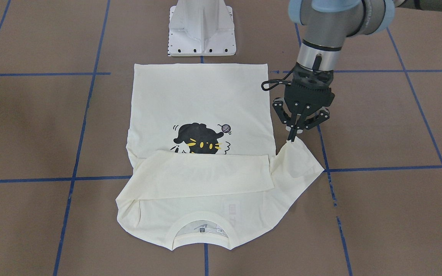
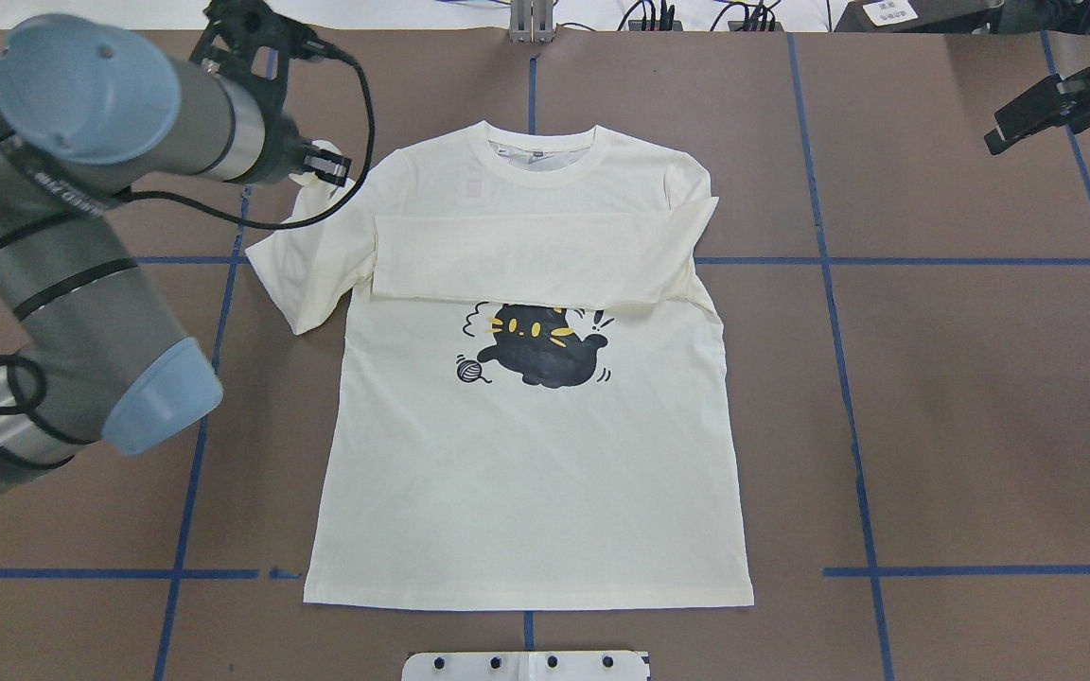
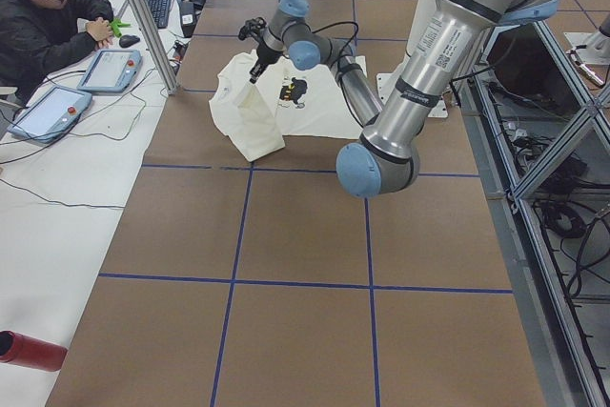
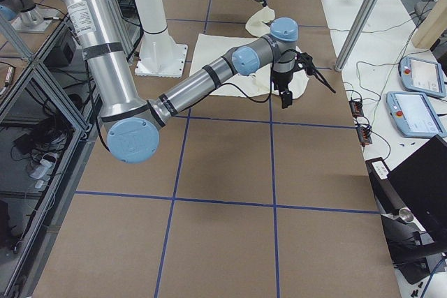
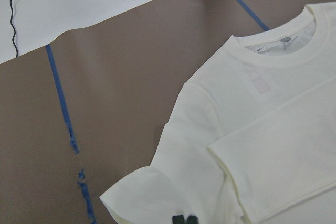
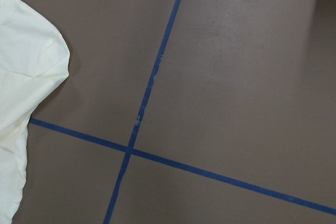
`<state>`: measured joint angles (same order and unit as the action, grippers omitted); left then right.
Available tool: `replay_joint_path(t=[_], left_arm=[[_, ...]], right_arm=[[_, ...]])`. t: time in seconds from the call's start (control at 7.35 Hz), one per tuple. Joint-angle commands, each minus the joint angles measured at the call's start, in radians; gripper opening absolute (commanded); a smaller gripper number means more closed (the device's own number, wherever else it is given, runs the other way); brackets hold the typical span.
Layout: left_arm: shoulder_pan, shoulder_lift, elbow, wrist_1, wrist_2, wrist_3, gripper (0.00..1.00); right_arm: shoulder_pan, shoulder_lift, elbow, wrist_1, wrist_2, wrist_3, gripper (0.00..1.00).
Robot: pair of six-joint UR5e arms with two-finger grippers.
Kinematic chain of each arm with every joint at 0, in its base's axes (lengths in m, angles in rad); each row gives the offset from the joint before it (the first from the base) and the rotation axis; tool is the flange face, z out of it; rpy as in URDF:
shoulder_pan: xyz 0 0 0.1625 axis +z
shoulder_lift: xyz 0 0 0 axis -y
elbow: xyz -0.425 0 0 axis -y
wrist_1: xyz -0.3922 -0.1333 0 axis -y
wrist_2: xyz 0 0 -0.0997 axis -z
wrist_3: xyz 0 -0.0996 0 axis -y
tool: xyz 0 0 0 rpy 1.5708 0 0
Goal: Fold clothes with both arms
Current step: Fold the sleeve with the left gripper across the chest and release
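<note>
Well, early stages, I'd judge: the cream-white cotton T-shirt [image 2: 526,473] lies flat, print up, in the middle of the brown, blue-taped table [image 2: 933,378], neck away from the robot. One folded cream sleeve [image 2: 536,255] is laid across the chest, just above the black cat print [image 2: 536,345]. The raised cream sleeve [image 1: 297,161] is up off the table, its cuff pinched tight in the black left pincer [image 1: 293,137]. Crossing it over and folding the body look to be left. The black right pincer [image 2: 1037,109] hangs well off to the side, touching nothing, wide open. Fabric's smooth, hem square.
</note>
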<state>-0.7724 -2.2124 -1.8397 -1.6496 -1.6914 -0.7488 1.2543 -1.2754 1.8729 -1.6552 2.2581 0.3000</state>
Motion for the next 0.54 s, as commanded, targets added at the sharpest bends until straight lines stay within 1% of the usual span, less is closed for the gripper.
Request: replay_joint_path(t=[0.0,0.14,0.27,0.41], left_arm=[[0.011,-0.389,0.33,0.08,0.007,-0.223,0.0],[0.057,-0.52,0.484,0.067,0.039,-0.294,0.0],[0.162,-0.532,0.517,0.021,0.19,-0.31,0.0],[0.241,-0.544,0.581,-0.063,0.284,-0.32,0.0]], right_arm=[[0.011,-0.002,0.0,0.0,0.003,0.001,1.0],[0.013,-0.002,0.0,-0.001,0.003,0.001,1.0],[0.016,-0.004,-0.001,-0.002,0.003,0.002,1.0],[0.017,-0.005,-0.001,-0.002,0.001,0.002,1.0]])
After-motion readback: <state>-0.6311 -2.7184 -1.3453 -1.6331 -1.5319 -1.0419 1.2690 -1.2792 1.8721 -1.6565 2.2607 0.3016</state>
